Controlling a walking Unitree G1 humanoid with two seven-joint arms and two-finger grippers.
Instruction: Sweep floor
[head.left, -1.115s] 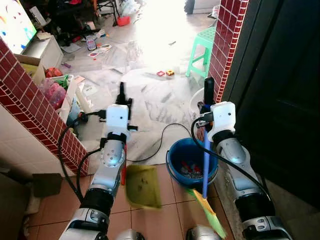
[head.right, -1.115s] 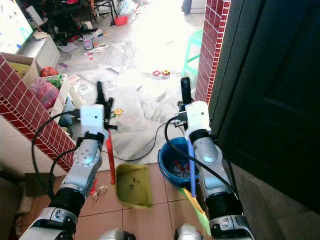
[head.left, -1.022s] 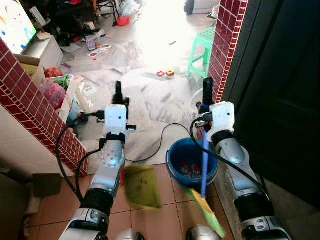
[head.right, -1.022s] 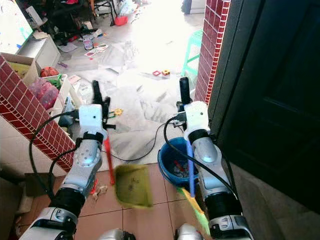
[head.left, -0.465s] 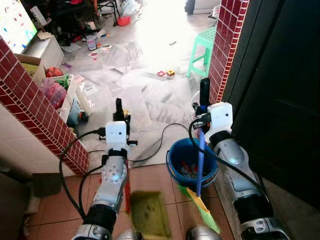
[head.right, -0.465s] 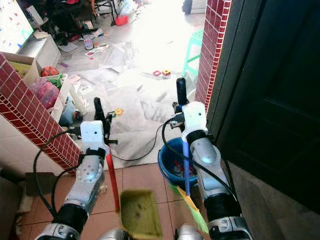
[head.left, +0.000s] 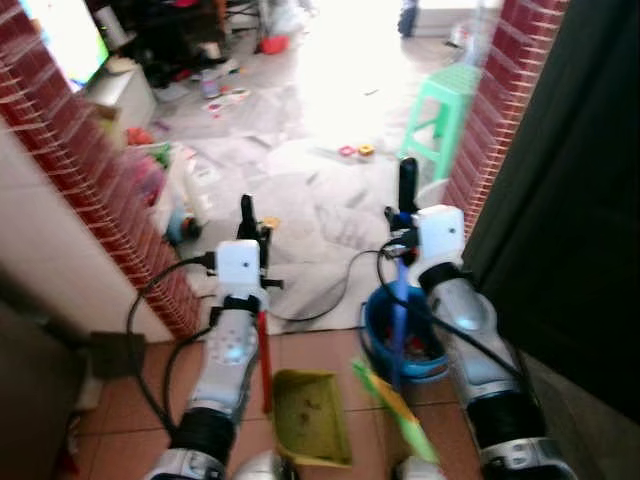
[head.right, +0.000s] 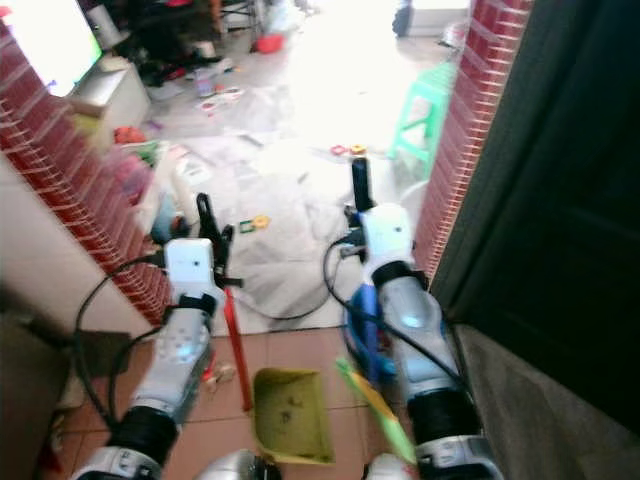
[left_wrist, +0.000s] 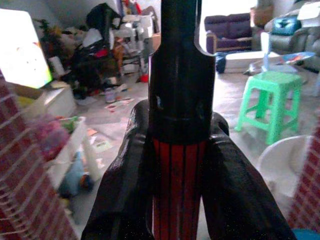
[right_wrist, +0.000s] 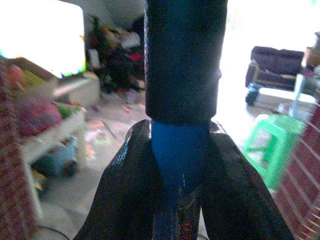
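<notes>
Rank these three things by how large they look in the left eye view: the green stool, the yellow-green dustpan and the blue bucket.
- Dustpan and blue bucket: they look about alike. The right arm hides part of the bucket, so I do not rank them.
- Green stool: it looks about as large as the other two, but it stands farther from the camera, so its true size is unsure.

Cluttered home: sofa (left_wrist: 235, 31), green stool (head.left: 447, 101), toys strewn on floor (head.left: 330, 200).
</notes>
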